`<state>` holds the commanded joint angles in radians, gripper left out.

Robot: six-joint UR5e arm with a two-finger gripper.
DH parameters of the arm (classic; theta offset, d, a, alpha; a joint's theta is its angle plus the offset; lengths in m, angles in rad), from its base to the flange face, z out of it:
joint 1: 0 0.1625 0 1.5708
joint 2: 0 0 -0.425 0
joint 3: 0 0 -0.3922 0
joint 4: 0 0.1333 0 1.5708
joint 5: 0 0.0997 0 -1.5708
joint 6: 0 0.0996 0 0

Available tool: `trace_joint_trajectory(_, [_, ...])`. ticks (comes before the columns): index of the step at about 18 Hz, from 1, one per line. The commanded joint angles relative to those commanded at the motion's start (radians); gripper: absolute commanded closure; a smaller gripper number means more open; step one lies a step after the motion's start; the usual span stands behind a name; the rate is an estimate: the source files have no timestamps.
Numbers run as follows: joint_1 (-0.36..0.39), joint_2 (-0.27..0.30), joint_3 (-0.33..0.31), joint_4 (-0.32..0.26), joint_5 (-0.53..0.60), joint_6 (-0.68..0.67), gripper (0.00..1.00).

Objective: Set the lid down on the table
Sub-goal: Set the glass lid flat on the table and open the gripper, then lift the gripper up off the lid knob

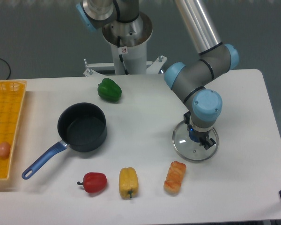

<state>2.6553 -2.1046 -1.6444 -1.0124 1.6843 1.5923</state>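
Note:
The round glass lid with a thin metal rim lies flat on the white table, right of centre. My gripper points straight down over the lid's middle, where a bit of the blue knob shows under the wrist. One dark finger sticks out to the right of the knob, apart from it, so the jaws look open. The wrist hides only part of the other finger, on the left.
A dark saucepan with a blue handle stands left of centre. A green pepper lies behind it. A red pepper, a yellow pepper and a bread roll line the front. A yellow gridded tray holding an egg is at the left edge.

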Motion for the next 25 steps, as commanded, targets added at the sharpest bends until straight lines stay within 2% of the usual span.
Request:
trace_joint_trajectory(8, [-0.002,0.003,0.000,0.000,0.000,0.002,0.16])
trace_joint_trajectory(10, [-0.002,0.014,0.000,-0.002,0.000,0.003,0.05])
trace_joint_trajectory(12, [-0.003,0.034,-0.002,-0.003,0.000,0.002,0.00])
trace_joint_trajectory(19, [-0.005,0.132,-0.006,-0.017,-0.011,0.005,0.00])
trace_joint_trajectory(25, [-0.028,0.196,0.002,-0.024,-0.086,0.002,0.00])
